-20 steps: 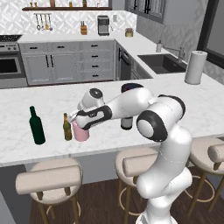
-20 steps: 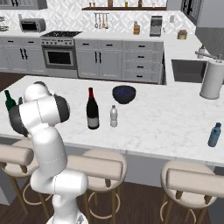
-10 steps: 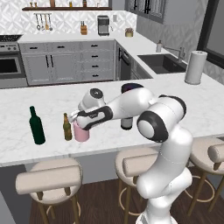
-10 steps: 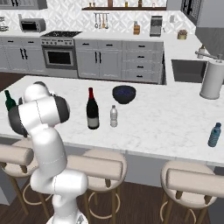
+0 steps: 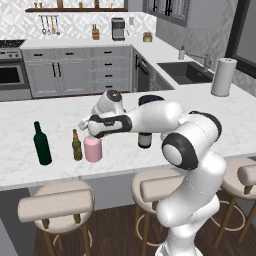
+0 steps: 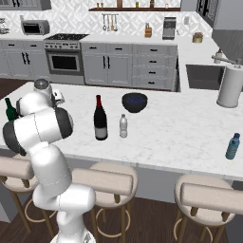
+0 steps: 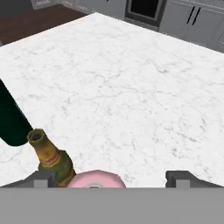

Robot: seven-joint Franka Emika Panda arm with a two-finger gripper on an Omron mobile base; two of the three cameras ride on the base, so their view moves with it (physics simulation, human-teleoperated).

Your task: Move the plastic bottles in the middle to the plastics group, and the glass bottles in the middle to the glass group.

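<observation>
From my left base view, the green bottle (image 5: 42, 144) stands farthest left on the marble counter (image 5: 45, 110), upright. Just beside it to the right is the small amber bottle (image 5: 76, 145), and right next to that the squat pink bottle (image 5: 93, 149), also upright on the counter. My pincer (image 5: 86, 125) sits directly above the pink bottle; in my hand view its two fingers (image 7: 185, 179) stand wide apart on either side of the bottle's pink top (image 7: 95, 180), with clear space between each finger and the bottle, so I am gripping nothing. There the amber bottle's neck (image 7: 48, 155) leans in just left of the pink top, with the dark green bottle (image 7: 11, 120) beyond it.

Further right, behind my forearm, the tall dark wine bottle (image 5: 144, 139) stands partly hidden. From my right base view it stands upright with its red cap (image 6: 100, 118), and the small clear bottle (image 6: 123, 126) stands just beside it on the right. A dark bowl (image 6: 134, 102) sits behind them. Well apart, near the counter's right end, are a blue bottle (image 6: 232, 146) and a paper towel roll (image 6: 229, 85).
</observation>
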